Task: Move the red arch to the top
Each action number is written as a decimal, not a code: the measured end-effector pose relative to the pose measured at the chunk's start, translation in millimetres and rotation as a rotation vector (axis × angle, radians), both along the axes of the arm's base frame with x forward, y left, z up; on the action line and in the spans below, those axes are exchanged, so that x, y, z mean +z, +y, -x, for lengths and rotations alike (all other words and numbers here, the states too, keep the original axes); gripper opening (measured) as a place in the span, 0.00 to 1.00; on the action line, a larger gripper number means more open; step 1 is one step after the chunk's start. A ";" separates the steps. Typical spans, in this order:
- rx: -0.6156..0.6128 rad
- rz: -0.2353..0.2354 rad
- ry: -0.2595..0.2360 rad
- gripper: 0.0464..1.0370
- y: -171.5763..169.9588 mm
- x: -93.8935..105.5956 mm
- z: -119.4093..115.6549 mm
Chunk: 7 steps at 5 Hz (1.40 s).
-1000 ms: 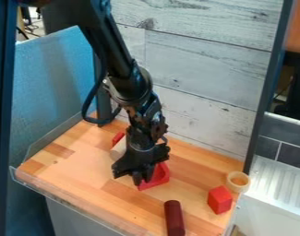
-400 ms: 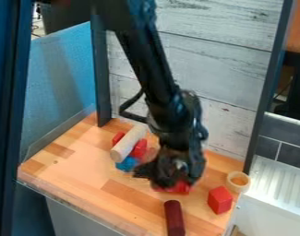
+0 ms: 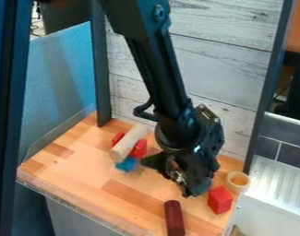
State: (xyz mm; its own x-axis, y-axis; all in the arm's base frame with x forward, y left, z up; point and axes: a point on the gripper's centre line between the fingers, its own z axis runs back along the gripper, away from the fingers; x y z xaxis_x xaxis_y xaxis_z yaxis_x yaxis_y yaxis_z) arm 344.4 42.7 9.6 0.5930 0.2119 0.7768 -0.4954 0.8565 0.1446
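Note:
The black gripper point(image 3: 182, 176) hangs low over the right middle of the wooden surface, tilted, between the blue piece and the red cube. I cannot make out the red arch; the gripper covers the spot around where it was seen. At the left back, a pale cylinder point(image 3: 129, 142) lies slanting across between a small red block point(image 3: 117, 138) and another red block point(image 3: 140, 148). A blue piece point(image 3: 127, 164) sits by the cylinder's near end.
A red cube point(image 3: 219, 200) stands close to the gripper's right, with a pale round ring point(image 3: 238, 181) behind it. A dark red cylinder point(image 3: 174, 217) lies near the front edge. A white plank wall point(image 3: 207, 60) rises behind the wooden surface point(image 3: 78, 161).
The gripper has moved right, away from the pale cylinder, and turned. The red arch, earlier seen under it and then further right, is now out of sight.

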 end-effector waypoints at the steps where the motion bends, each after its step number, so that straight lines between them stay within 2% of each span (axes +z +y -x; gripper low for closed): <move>1: 0.061 -0.016 -0.019 0.11 6.1 -0.7 -4.8; 2: 0.091 -0.025 0.027 0.11 8.1 -19.8 -10.2; 3: 0.105 -0.057 0.088 0.11 1.5 -34.2 -20.7; 4: 0.120 -0.054 0.165 0.16 -2.2 -52.7 -21.6; 5: 0.085 -0.046 0.241 0.39 -12.7 -58.4 -18.5; 6: 0.076 -0.024 0.275 0.66 -16.1 -57.3 -14.0; 7: -0.034 0.007 0.310 0.92 -28.8 -39.5 -13.3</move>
